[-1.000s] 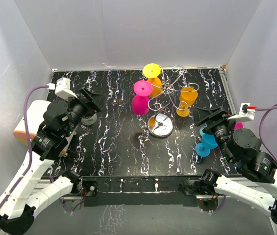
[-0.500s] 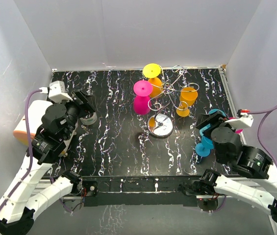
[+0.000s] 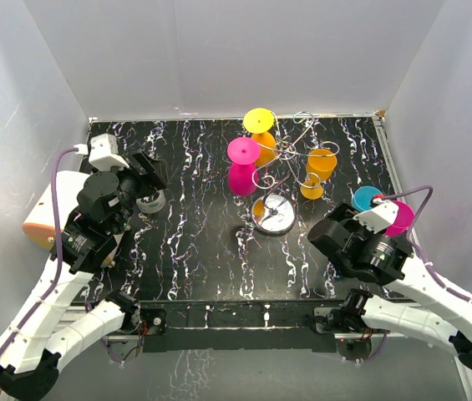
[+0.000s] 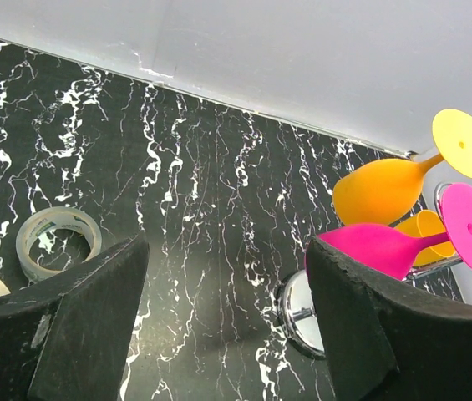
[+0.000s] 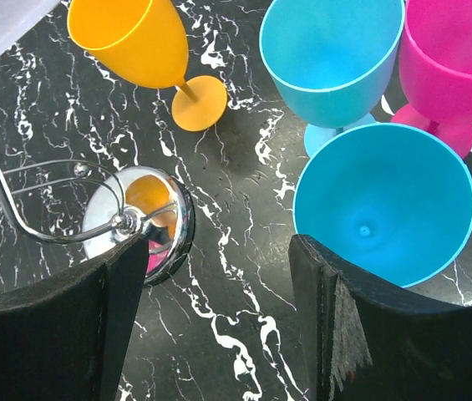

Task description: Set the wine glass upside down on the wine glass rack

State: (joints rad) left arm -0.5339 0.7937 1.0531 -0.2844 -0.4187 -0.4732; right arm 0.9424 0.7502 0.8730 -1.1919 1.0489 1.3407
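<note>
Bright, even, diffuse light fills the white-walled box (image 3: 219, 50). Shadows on the tabletop (image 3: 194, 242) are soft and faint. The rack base (image 5: 139, 221) gleams with mirror glare. In both wrist views the near tool fingers (image 4: 85, 326) at 6 o'clock sit dark and slightly blurred; everything farther is sharp.

Wine glass rack (image 3: 276, 213): thin silver wire with curled arms on a round shiny disc base, upright at 1 o'clock from table centre. A pink glass (image 3: 239, 174) and an orange glass (image 3: 261, 138) hang inverted at its 9 to 10 o'clock. A blue glass (image 5: 384, 200) stands mouth up at 3 to 4 o'clock of the base, with a second blue glass (image 5: 332, 58) just beside it.
</note>
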